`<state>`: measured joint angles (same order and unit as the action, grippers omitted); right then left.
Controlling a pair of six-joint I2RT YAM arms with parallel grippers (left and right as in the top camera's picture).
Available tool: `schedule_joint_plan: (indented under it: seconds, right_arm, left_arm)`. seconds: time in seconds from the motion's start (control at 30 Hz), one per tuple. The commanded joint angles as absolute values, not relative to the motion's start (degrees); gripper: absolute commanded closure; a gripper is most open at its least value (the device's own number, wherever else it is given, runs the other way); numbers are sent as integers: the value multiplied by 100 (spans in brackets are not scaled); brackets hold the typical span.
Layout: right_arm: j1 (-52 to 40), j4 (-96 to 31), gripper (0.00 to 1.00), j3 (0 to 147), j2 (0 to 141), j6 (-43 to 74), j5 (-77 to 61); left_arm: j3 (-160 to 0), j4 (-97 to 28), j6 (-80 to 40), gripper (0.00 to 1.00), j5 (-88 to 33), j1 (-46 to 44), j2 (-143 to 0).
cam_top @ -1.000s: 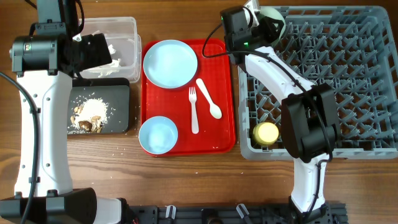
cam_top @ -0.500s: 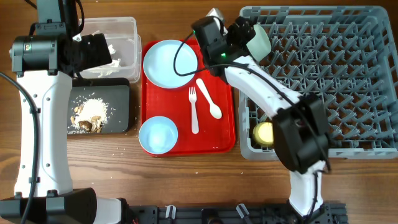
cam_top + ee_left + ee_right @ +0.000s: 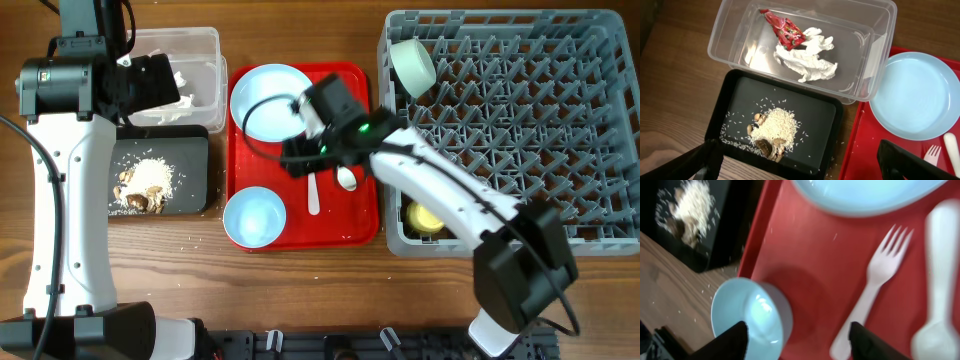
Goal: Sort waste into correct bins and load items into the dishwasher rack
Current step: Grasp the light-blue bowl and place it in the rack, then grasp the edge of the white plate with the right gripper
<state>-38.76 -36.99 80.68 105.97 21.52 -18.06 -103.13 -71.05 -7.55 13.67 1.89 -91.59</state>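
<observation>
The grey dishwasher rack holds a greenish bowl on its side at the far left corner and a yellow cup at the near left. My right gripper hangs open and empty over the red tray, above the white fork and next to the blue bowl. The spoon and blue plate also lie on the tray. My left gripper is open and empty above the bins. The clear tub holds the red wrapper and napkin. The black tray holds food scraps.
The flat red serving tray lies between the bins and the rack. Loose rice grains are scattered on the wooden table in front of the black tray.
My right arm has swung left from the rack's far left corner to over the red tray, leaving the greenish bowl in the rack. The left arm has not moved.
</observation>
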Motion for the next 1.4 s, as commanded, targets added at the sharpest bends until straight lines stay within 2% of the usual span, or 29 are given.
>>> schedule_joint_plan:
  seconds: [0.0,0.03,0.13,0.2,0.23,0.3,0.33,0.43,0.53,0.6,0.63,0.73,0.83,1.03,1.23,1.37]
  right_arm:
    - [-4263,-3697,39,8025,11113,2569,-2023]
    - [-4340,-3741,39,8029,11290,2569,-2047]
    - [-4381,-3918,54,8283,11782,2558,-2305]
    - [-4403,-3981,60,8374,11961,2545,-2314]
    - [-4403,-4003,68,8374,11983,2550,-2327]
    - [-4368,-4077,91,8449,11981,2565,-2324]
    - [-4333,-4132,96,8530,11981,2558,-2318]
    - [-4185,-4506,96,8908,11909,2543,-2001]
    - [-3809,-5376,96,9491,11367,2399,-1092]
    - [-3454,-5988,96,9791,10715,2401,200]
    - [-3262,-6305,96,9804,10121,2436,1564]
    - [-3181,-6845,96,9802,9017,2941,4309]
    - [-3179,-7516,96,9671,8621,3658,6294]
    - [-3179,-7308,96,8580,9791,3356,7275]
    - [-3179,-7022,96,8552,10969,2451,7286]
    - [-3063,-6479,96,8538,11198,1986,7286]
  left_arm:
    - [-10348,-7100,-683,0,1398,215,-9172]
    - [-10348,-7100,-683,0,1398,215,-9172]
    - [-10348,-7100,-683,0,1398,215,-9172]
    - [-10348,-7100,-683,0,1398,215,-9174]
    - [-10348,-7100,-683,0,1398,215,-9172]
    - [-10348,-7100,-683,0,1398,215,-9172]
    - [-10348,-7100,-683,0,1398,215,-9172]
    - [-10348,-7100,-683,0,1398,215,-9172]
    - [-10348,-7100,-683,0,1398,215,-9172]
    - [-10348,-7100,-683,0,1398,215,-9172]
    - [-10348,-7100,-683,0,1398,215,-9172]
    - [-10348,-7100,-683,0,1398,215,-9172]
    - [-10348,-7100,-683,0,1398,215,-9172]
    - [-10348,-7100,-683,0,1398,215,-9174]
    - [-10348,-7100,-683,0,1398,215,-9172]
    - [-10348,-7100,-683,0,1398,215,-9172]
